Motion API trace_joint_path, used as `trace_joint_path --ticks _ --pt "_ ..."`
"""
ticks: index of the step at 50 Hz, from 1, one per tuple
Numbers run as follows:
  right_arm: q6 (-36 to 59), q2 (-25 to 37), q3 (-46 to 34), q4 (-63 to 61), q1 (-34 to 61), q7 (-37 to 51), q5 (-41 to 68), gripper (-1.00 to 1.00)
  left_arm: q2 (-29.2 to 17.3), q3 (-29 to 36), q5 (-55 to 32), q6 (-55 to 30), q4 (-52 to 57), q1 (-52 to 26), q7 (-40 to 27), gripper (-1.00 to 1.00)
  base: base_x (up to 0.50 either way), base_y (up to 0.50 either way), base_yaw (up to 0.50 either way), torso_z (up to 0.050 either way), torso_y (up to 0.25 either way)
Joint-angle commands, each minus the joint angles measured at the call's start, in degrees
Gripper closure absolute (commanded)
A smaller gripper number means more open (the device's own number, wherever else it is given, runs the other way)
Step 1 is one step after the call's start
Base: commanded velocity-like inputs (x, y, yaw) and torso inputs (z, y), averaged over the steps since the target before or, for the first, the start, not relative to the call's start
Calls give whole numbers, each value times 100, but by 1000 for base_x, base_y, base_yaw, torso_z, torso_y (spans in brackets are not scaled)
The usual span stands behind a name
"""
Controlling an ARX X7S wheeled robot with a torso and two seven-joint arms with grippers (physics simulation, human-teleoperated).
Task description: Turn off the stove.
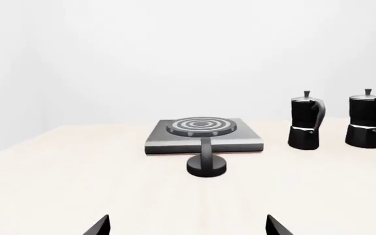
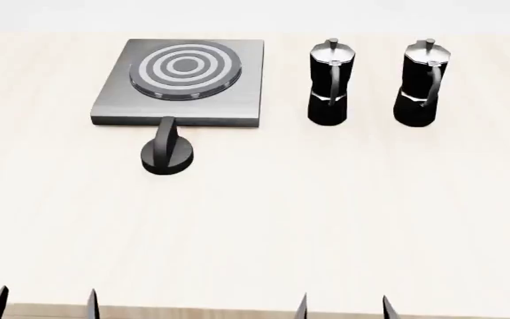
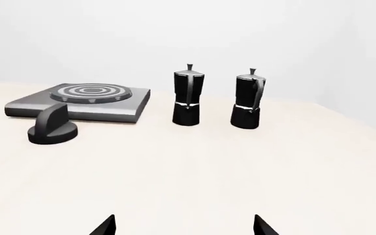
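A: Where is the stove (image 2: 180, 83)?

B: Far across the table (image 2: 326, 219), on the left side. Its knob (image 2: 167, 153) sits just in front of it, touching the front edge or almost.

A: Has the job started?

B: I think not. Both arms are low at the near edge, well away from the knob. The left gripper (image 2: 44, 302) has its tips spread apart and holds nothing. The right gripper (image 2: 342, 306) is the same, wide and empty.

A: So what comes next?

B: Probably the left one reaches forward, since the knob is on its side. It has to come over the raised ridge, pinch it, and twist.

A: Do the cameras show different things?

B: Yes. The head view shows the ridge pointing at the stove. The left wrist view looks straight at the knob. The right wrist view shows how tall the ridge stands, and the two coffee pots (image 3: 188, 95) beside the stove.
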Motion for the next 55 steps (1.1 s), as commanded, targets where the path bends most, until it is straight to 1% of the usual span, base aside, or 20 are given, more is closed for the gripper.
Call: trace_joint_path --ticks 1,2,5,7,9,12,24,35,55 --pt "690 115 -166 -1183 -155 275 -175 -100 -197 32 13 -155 1171 352 -168 -100 0 0 0 0 0" --pt "728 130 -174 -1256 -165 287 -186 -100 -196 16 32 -67 1207 371 -212 -100 0 0 0 0 0" --pt "868 180 -181 -1574 -216 333 -232 -100 -250 26 80 -141 1474 433 -255 -100 0 0 0 0 0" --pt "926 187 -143 -1756 -242 311 -125 -100 -282 20 -35 -224 1638 473 -225 -100 0 0 0 0 0" --pt "1025 251 -246 -1993 -266 376 -324 -100 -305 15 -21 -240 1767 488 -255 -100 0 0 0 0 0" --pt "1204 311 -353 -2339 -293 461 -558 -100 -336 -36 -122 -431 2055 502 -286 -100 0 0 0 0 0" --pt "1631 401 -383 -3222 -340 525 -616 -100 -474 -96 -149 -998 2898 537 -430 -100 0 0 0 0 0" --pt "1778 488 -434 -3591 -340 566 -643 -100 -533 -165 -314 -1431 3547 495 -538 -100 0 0 0 0 0" --pt "1886 586 -632 -3937 -358 643 -718 -100 -627 -229 -550 -1629 4117 589 -686 -100 0 0 0 0 0"
